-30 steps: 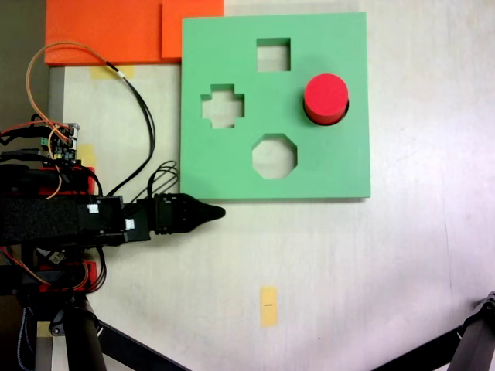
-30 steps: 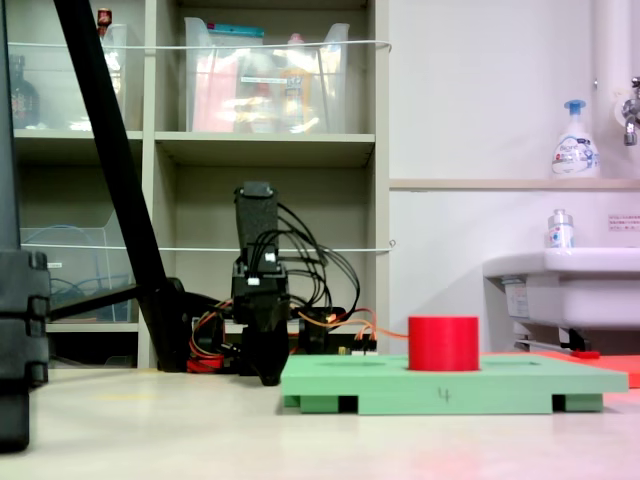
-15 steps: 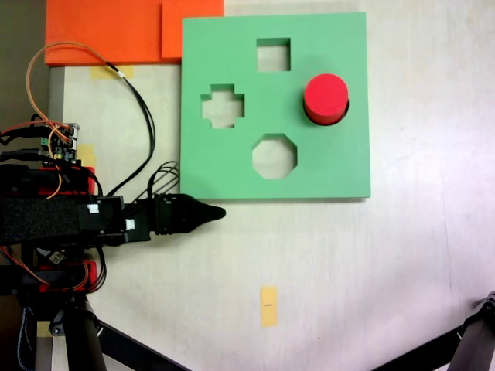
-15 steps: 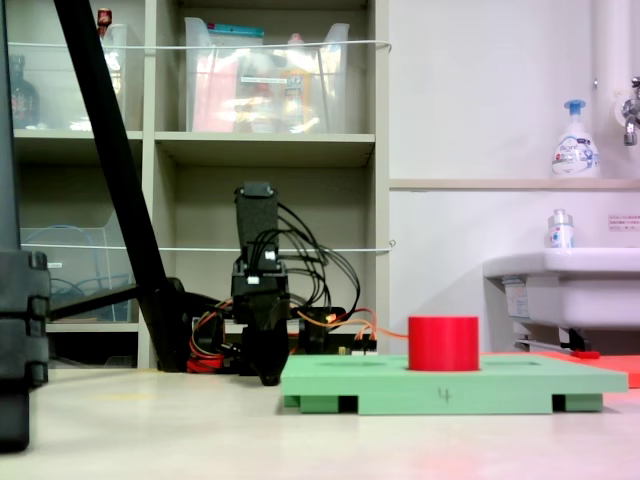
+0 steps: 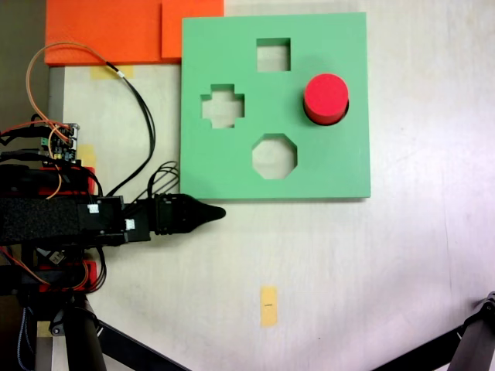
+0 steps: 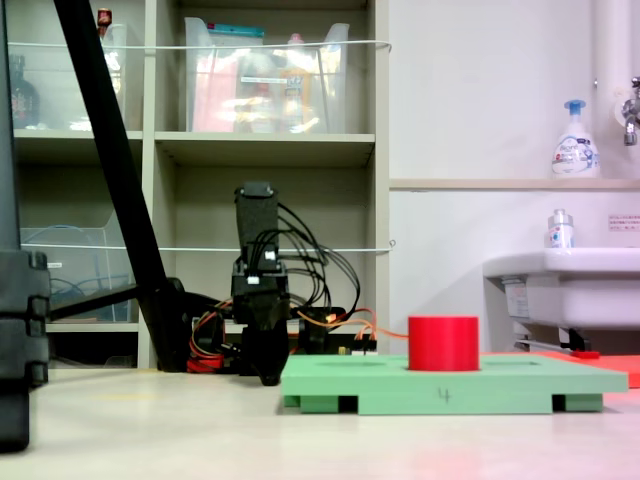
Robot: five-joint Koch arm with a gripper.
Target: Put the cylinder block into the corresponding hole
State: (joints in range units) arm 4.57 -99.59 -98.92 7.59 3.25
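Red cylinder block (image 5: 326, 96) sat upright in the round hole (image 5: 346, 107) near the right edge of the green foam board (image 5: 232, 166) in the top-down fixed view; only a dark sliver of hole rim seen at the block's right side. From the low side view, same block (image 6: 444, 343) stood well proud of the board (image 6: 455, 383), flat top level, lower part sunk in the board. Depth of seating not clear.

Other cutouts left unfilled: square one (image 5: 273, 54) at top, cross one (image 5: 223, 106) at left, octagon one (image 5: 274, 155) lower middle.

Gripper (image 5: 216, 212) lay low over the table (image 5: 371, 270), off the board, just below its lower left corner in the top-down view, pointed right. Well apart from the block. Tapered to one dark tip there; jaws looked closed together, nothing held, though one jaw possibly hidden behind the other, so cannot tell for sure. In the side view gripper (image 6: 268, 374) pointed toward the camera, tip near the table, just left of the board's end.

Orange foam sheet (image 5: 108, 31) lay at top left, touching the board's upper left corner. Small yellow tape strip (image 5: 268, 306) on the table below the board. Black and orange wires (image 5: 143, 116) looped from the arm base. Shelves (image 6: 200, 150), sink (image 6: 570, 290) and soap bottle (image 6: 575, 140) seen behind in the side view.
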